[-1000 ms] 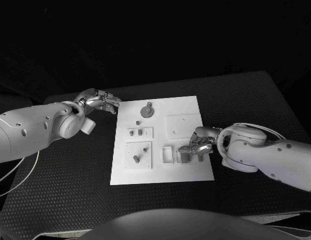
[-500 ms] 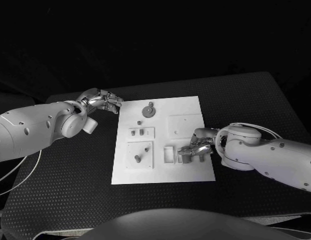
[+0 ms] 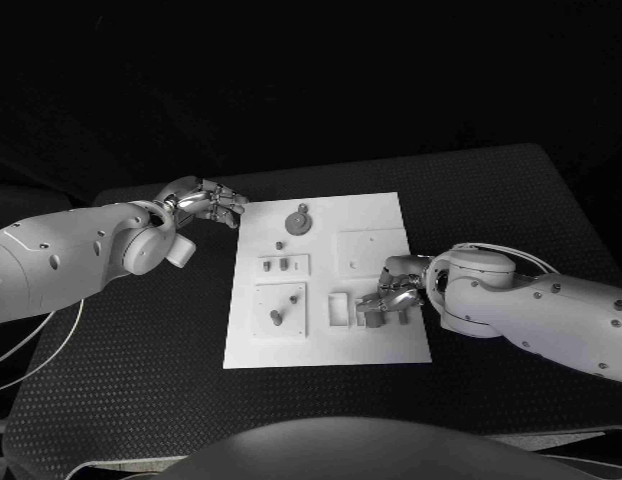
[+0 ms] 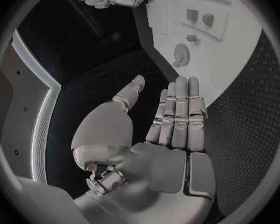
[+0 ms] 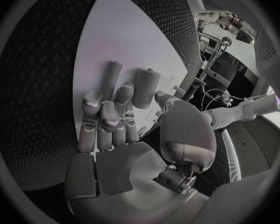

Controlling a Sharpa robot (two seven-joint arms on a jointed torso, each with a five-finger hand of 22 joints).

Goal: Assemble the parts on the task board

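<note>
The left robot hand hovers over the bench just beside the board's far-left corner, released, fingers straight and together, holding nothing (confirmed in the left wrist view). The board lies flat mid-bench. On it sit a round part at the far edge, two small parts on a raised plate, and a peg on a square raised plate nearer. The right robot hand rests at the board's near-right area, fingers curled over parts; whether it grasps one, I cannot tell.
</note>
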